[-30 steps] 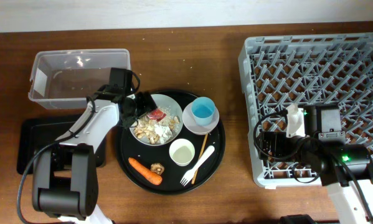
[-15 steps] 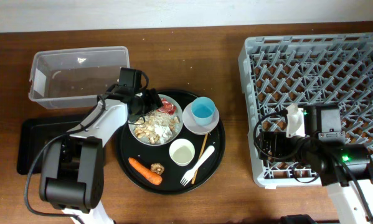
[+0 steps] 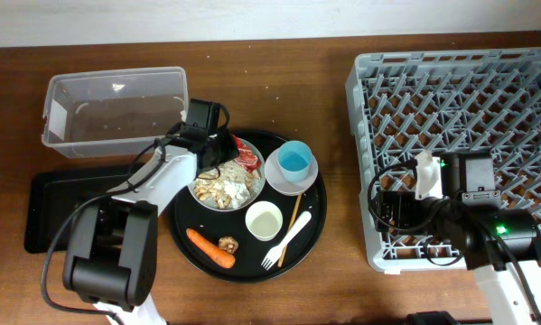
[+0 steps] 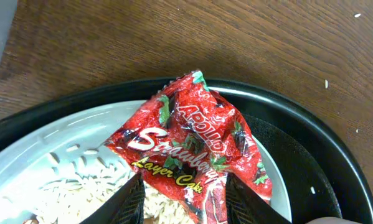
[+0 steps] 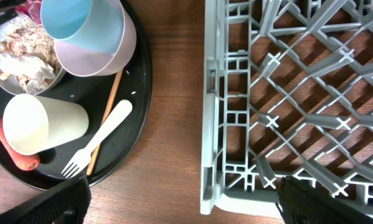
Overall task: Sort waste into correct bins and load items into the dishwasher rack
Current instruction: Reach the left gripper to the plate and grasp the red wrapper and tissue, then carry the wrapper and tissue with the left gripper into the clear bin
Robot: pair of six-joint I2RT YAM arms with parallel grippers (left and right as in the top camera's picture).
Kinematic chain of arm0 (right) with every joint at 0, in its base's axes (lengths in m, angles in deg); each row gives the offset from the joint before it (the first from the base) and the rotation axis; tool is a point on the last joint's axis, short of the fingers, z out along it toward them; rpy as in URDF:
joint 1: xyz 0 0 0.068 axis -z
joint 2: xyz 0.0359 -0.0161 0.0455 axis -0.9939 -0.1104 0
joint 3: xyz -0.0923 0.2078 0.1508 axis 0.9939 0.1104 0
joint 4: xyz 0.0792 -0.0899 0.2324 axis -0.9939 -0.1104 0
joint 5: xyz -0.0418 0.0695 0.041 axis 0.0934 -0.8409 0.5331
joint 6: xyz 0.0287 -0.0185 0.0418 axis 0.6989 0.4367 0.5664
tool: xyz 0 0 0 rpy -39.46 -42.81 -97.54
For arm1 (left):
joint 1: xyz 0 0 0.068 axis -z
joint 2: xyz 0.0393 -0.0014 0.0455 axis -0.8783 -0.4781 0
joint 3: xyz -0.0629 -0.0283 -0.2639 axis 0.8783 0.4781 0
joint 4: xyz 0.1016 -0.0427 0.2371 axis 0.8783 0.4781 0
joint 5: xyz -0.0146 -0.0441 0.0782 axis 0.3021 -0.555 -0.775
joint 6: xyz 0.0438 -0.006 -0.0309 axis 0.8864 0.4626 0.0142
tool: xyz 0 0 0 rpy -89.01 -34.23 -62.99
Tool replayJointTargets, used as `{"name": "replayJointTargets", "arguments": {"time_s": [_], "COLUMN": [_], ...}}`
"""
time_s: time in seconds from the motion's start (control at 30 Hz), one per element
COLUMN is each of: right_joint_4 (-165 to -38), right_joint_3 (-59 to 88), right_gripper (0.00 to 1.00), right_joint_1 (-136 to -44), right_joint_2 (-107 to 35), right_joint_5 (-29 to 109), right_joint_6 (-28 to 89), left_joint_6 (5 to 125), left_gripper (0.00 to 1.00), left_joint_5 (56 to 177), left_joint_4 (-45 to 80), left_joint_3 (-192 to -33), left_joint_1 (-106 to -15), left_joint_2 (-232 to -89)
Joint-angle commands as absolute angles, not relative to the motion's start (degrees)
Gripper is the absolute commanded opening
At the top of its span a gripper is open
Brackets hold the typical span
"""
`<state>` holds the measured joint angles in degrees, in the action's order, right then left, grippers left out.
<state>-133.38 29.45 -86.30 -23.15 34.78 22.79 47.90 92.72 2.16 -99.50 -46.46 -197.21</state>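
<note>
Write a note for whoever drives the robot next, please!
Left gripper looks part open over the red snack wrapper, above the bowl.
Right gripper open and empty, near the dishwasher rack's edge.
Carrot, brown lump, food scraps, blue cup, white cup, saucer, fork and chopstick sit on the round black tray.
Nothing looks binned or racked yet.
Left to do: all sorting, all loading.

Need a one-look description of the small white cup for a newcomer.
Left of the big grey rack sits a round black tray. The small white cup stands upright near its middle, beside the white fork. Unlike the blue cup, it is plain white with no saucer.
</note>
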Motion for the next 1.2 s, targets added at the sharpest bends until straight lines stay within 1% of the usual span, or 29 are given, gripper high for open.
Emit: {"name": "replayJointTargets", "arguments": {"time_s": [0.0, 0.13, 0.2, 0.23, 0.27, 0.3, 0.33, 0.47, 0.57, 0.7, 0.83, 0.87, 0.93, 1.0, 1.03, 1.1, 1.13, 1.17], "right_joint_4": [-133.47, -133.69, -133.69, -133.69, -133.73, -133.75, -133.82, -134.08, -134.06, -134.06, -134.06, -134.08, -134.08, -134.23, -134.32, -134.45, -134.67, -134.89], "right_joint_3": [28.14, 28.14, 28.14, 28.14, 28.14, 28.14, 28.14, 28.14, 28.14, 28.14, 28.14, 28.14, 28.14, 28.14, 28.14, 28.14, 28.14, 28.14], "right_gripper": [0.99, 0.99, 0.99, 0.99, 0.99, 0.99, 0.99, 0.99, 0.99, 0.99, 0.99, 0.99, 0.99, 0.99, 0.99, 0.99, 0.99, 0.99], "right_joint_1": [-86.65, -86.65, -86.65, -86.65, -86.65, -86.65, -86.65, -86.65, -86.65, -86.65, -86.65, -86.65, -86.65, -86.65, -86.65, -86.65, -86.65, -86.65], "right_joint_2": [-23.08, -23.08, -23.08, -23.08, -23.08, -23.08, -23.08, -23.08, -23.08, -23.08, -23.08, -23.08, -23.08, -23.08, -23.08, -23.08, -23.08, -23.08], "right_joint_5": [34.67, 34.69, 34.69, 34.69, 34.69, 34.69, 34.69, 34.69, 34.69, 34.69, 34.72, 34.72, 34.69, 34.69, 34.69, 34.69, 34.69, 34.69], "right_joint_6": [22.66, 22.64, 22.66, 22.66, 22.66, 22.66, 22.66, 22.64, 22.66, 22.64, 22.64, 22.64, 22.64, 22.64, 22.64, 22.66, 22.64, 22.64], "left_joint_6": [48.19, 48.19, 48.21, 48.19, 48.21, 48.21, 48.27, 48.91, 50.37, 51.05, 59.49, 59.44, 59.47, 59.44, 59.44, 59.44, 59.44, 59.44], "left_gripper": [0.48, 0.49, 0.47, 0.28, 0.18, 0.04, 0.01, 0.01, 0.00, 0.00, 0.00, 0.00, 0.00, 0.01, 0.01, 0.02, 0.05, 0.23], "left_joint_5": [91.63, 91.72, 91.89, 91.89, 91.89, 91.89, 91.89, 91.89, 91.89, 91.89, 91.08, 87.10, 85.86, 84.09, 81.25, 80.29, 80.29, 80.29], "left_joint_4": [2.03, 2.21, 2.03, 1.79, 1.81, 1.84, 1.92, 2.05, 2.47, 9.22, 9.75, 8.33, 4.65, -0.07, -1.38, -4.85, -6.38, -7.93], "left_joint_3": [-99.06, -99.06, -99.06, -99.06, -99.06, -99.06, -99.06, -99.06, -99.06, -99.06, -99.12, -99.12, -99.12, -99.10, -99.10, -99.10, -99.10, -99.10], "left_joint_1": [-46.41, -46.41, -46.41, -46.43, -46.43, -46.48, -46.48, -46.46, -46.46, -46.48, -47.40, -50.17, -53.91, -58.92, -60.55, -63.09, -64.03, -65.04], "left_joint_2": [-198.06, -201.43, -202.08, -202.06, -202.00, -202.00, -202.00, -200.79, -195.37, -189.32, -182.85, -178.87, -177.23, -178.04, -179.22, -183.57, -185.45, -187.42]}}
